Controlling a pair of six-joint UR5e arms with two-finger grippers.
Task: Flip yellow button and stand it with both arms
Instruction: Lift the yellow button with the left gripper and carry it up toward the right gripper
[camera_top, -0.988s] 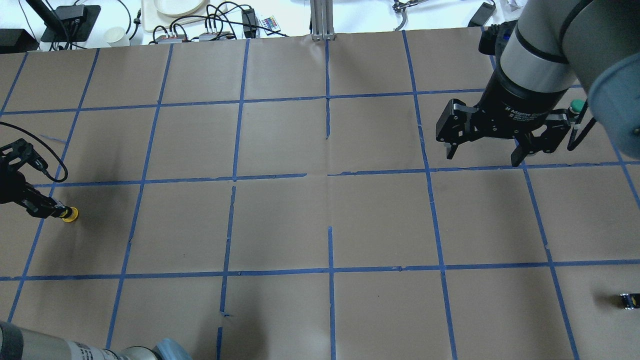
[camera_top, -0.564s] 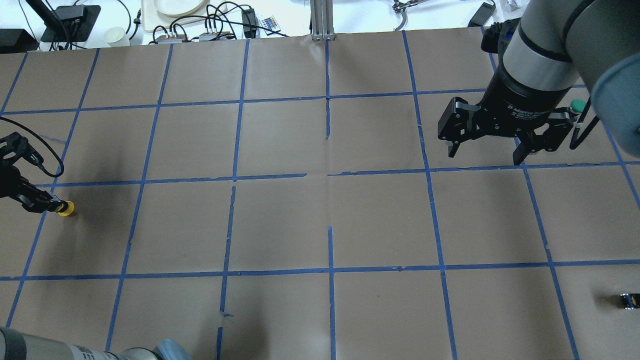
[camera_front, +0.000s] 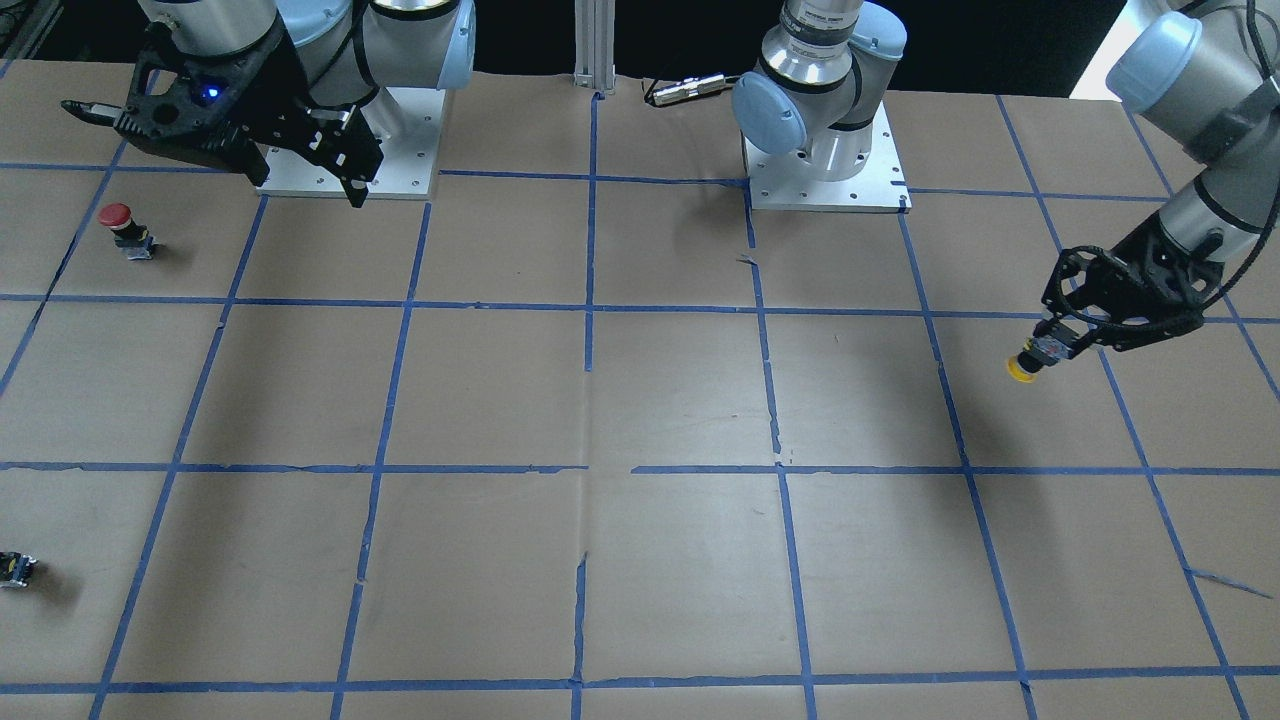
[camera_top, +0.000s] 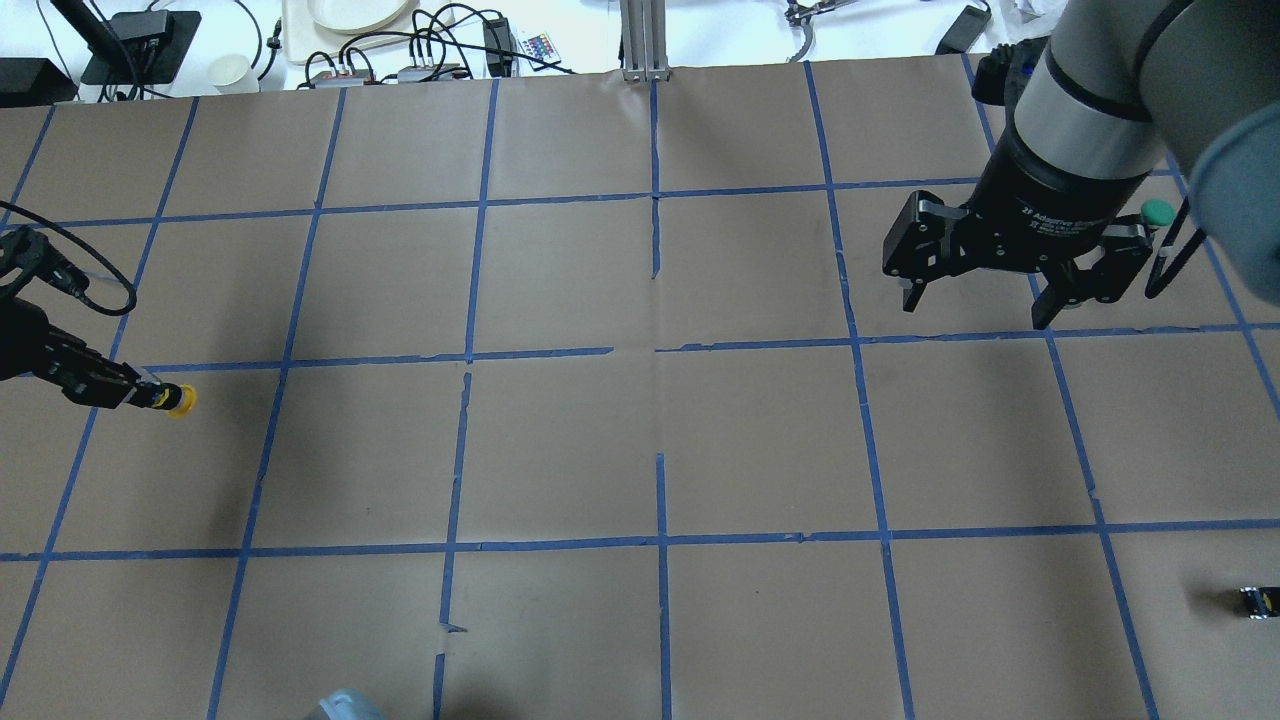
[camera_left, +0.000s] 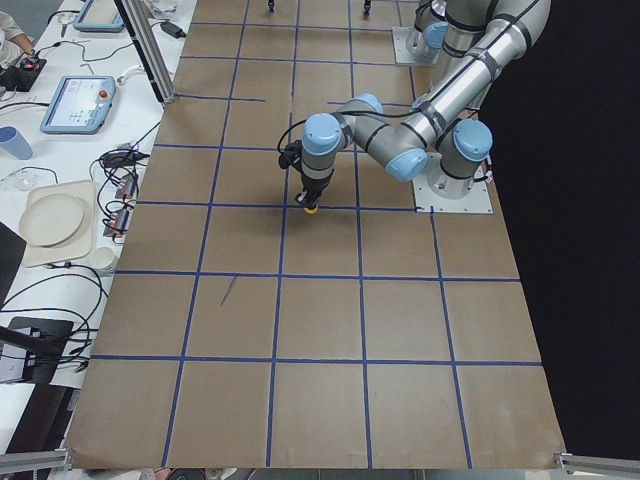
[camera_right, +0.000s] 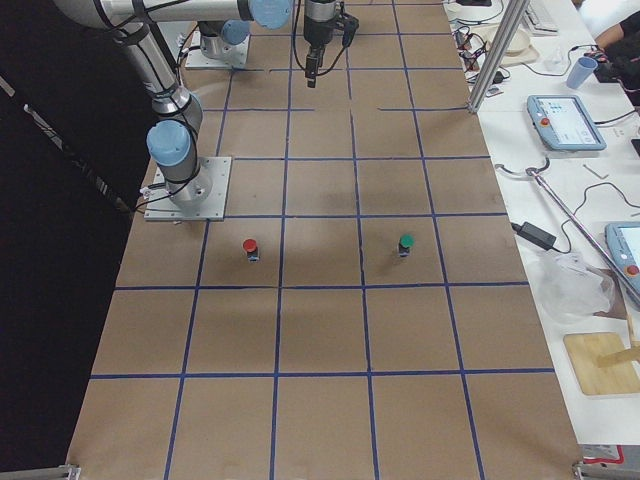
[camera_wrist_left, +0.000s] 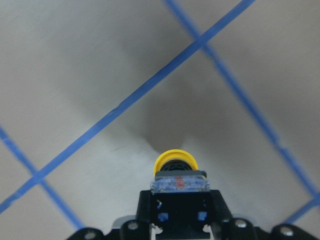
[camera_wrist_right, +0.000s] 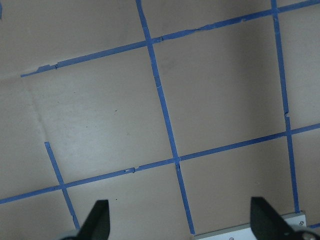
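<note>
The yellow button (camera_top: 181, 401) is held by its base in my left gripper (camera_top: 150, 396), cap pointing away from the fingers, at the table's left side. It hangs above the paper, over its shadow. The left wrist view shows the yellow cap (camera_wrist_left: 175, 161) beyond the grey-blue contact block (camera_wrist_left: 180, 183) clamped between the jaws. In the front-facing view the button (camera_front: 1021, 370) points down and left from the left gripper (camera_front: 1052, 348). My right gripper (camera_top: 975, 308) is open and empty, above the far right of the table; it also shows in the right wrist view (camera_wrist_right: 182, 225).
A red-capped button (camera_front: 118, 222) stands near the right arm's base. A green-capped button (camera_top: 1157, 212) stands behind the right gripper. Both arm bases (camera_front: 820, 170) are bolted at the table's robot side.
My left gripper has carried the yellow button to the right and up. My right gripper has barely moved, still open.
</note>
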